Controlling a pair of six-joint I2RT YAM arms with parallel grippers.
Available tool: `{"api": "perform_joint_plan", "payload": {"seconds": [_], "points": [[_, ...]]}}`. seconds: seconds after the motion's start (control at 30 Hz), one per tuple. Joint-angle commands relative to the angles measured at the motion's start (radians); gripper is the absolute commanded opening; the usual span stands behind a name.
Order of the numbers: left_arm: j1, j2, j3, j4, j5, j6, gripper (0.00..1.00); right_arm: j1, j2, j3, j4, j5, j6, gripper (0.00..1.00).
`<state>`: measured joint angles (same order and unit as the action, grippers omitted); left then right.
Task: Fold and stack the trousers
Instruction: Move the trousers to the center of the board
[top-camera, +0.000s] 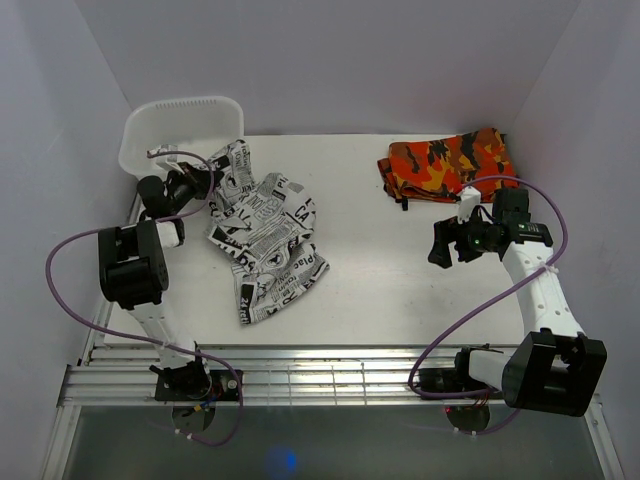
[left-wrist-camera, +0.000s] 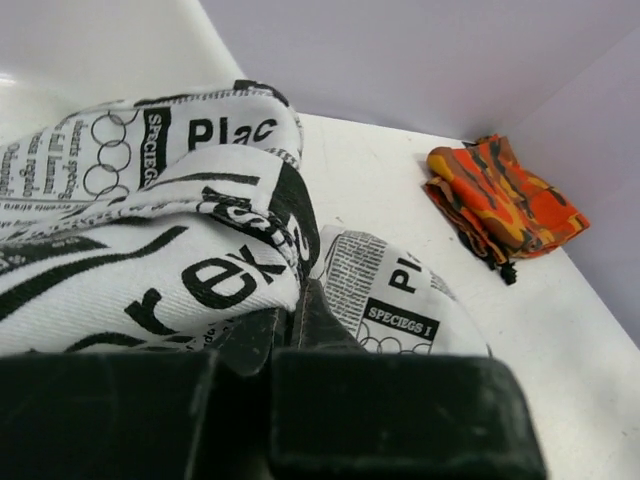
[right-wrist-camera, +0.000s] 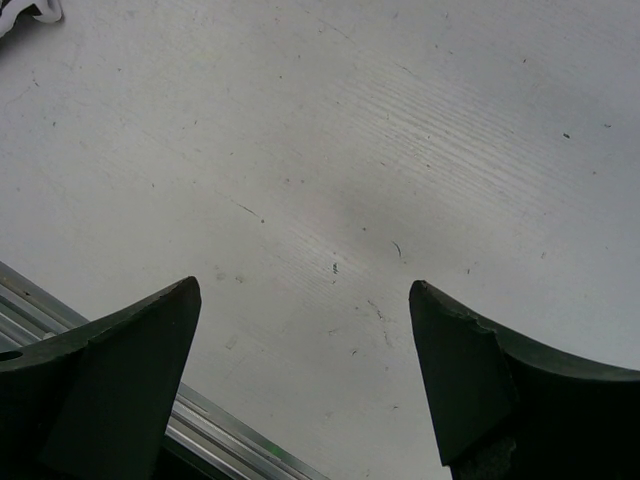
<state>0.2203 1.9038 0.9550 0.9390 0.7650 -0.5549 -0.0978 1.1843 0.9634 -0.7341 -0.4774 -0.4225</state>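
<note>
Pinching a fold of the trousers (top-camera: 265, 235), the left gripper (left-wrist-camera: 285, 345) sits closed on the cloth, right where the print reads "Plac" and "SPECIEGS I". They're crumpled on the table (right-wrist-camera: 400, 150), far-left, just beside 1 white basket (top-camera: 180, 110). The right gripper (right-wrist-camera: 305, 300) gapes wide, holding nothing.

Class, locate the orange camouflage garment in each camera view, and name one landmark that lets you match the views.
Top external: the camouflage garment lies at the far right of the white table.
Left wrist: the camouflage garment sits right of centre, beyond the trousers.
Right wrist: not in it.
Shared landmark: the white table, in all three.
</note>
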Motion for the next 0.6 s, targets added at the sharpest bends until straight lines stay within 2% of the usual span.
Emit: {"api": "perform_joint_plan", "payload": {"seconds": [0.0, 0.33, 0.47, 0.57], "points": [[-0.002, -0.149, 0.005, 0.031, 0.025, 0.026, 0.0, 0.003, -0.028, -0.015, 0.005, -0.009, -0.007, 0.9], [-0.009, -0.242, 0.099, 0.046, 0.184, 0.03, 0.0, 0.003, -0.04, -0.035, 0.03, -0.027, 0.004, 0.9], [-0.055, -0.294, 0.149, 0.037, 0.282, 0.113, 0.0, 0.003, -0.048, -0.032, 0.035, -0.027, -0.001, 0.9], [-0.119, -0.357, 0.153, -0.037, 0.393, 0.193, 0.0, 0.003, -0.055, -0.026, 0.036, -0.026, -0.002, 0.9]]}}
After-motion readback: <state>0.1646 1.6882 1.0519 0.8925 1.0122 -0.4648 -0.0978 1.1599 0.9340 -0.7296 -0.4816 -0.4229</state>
